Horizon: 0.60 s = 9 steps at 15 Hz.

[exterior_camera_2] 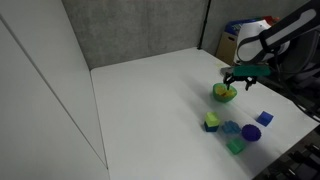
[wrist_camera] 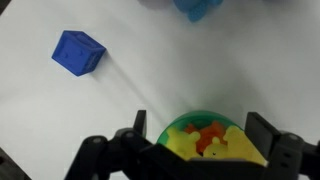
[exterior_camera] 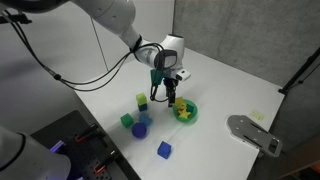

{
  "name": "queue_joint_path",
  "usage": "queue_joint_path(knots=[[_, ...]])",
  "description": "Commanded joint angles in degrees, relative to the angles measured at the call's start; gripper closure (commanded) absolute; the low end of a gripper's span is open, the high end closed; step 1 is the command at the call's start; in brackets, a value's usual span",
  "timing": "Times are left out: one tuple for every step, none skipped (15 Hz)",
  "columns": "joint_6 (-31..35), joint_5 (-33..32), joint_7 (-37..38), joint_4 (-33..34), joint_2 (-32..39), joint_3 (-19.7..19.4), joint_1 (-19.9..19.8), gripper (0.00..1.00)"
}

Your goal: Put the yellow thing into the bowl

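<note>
The wrist view cuts off the most. The bowl point(wrist_camera: 176, 132) sits at the bottom centre with its lower part out of frame and behind the dark gripper point(wrist_camera: 198, 130) body. A blue piece point(wrist_camera: 197, 8) at the top edge shows only its lower corner. Inside the bowl the yellow thing point(wrist_camera: 238, 150) appears as a bright yellow mass beside an orange piece point(wrist_camera: 207, 138), and its outline is clear enough to show rounded ears like a toy animal's. In an exterior view the bowl point(exterior_camera: 194, 113) lies right of centre with a speck of yellow point(exterior_camera: 182, 112) in it, too small to read. In the other exterior view the bowl point(exterior_camera_2: 224, 95) is a small green-yellow blob at the right, its contents indistinct. The arm point(exterior_camera: 110, 20) enters from the upper left of that exterior view, bends down at the wrist, and holds the gripper point(exterior_camera: 170, 92) pointing downward just above and slightly left of the bowl. From the opposite side the gripper point(exterior_camera_2: 240, 76) hangs just above the bowl at the right edge. In the wrist view the fingers point(wrist_camera: 125, 148) stand spread apart on either side of the bowl, gripping nothing. A blue cube point(wrist_camera: 78, 52) lies alone at the upper left on the white table point(wrist_camera: 150, 70), well apart from the bowl.
</note>
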Motion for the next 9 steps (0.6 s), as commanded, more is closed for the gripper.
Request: queue_joint_path(knots=[[1.0, -4.1, -3.5, -10.6, -11.6, 0.3, 0.8, 0.00], [1.2, -5.0, -4.2, -12.7, -14.3, 0.6, 0.9, 0.00], [1.5, -5.8, -4.6, -14.9, -17.2, 1.0, 0.9, 0.00], [1.9, -6.2, -4.8, -16.6, -19.5, 1.6, 0.8, 0.00], [1.9, -6.2, -5.4, -18.6, -22.6, 2.3, 0.5, 0.00], [1.7, -6.0, -5.8, -20.4, -25.3, 3.0, 0.2, 0.00], [1.9, -5.7, -6.4, -22.6, -28.3, 3.8, -0.1, 0.00], [1.0, -5.6, -7.6, -24.7, -32.4, 4.2, -0.6, 0.00], [0.7, -5.4, -8.7, -26.7, -35.9, 5.0, -1.1, 0.00]])
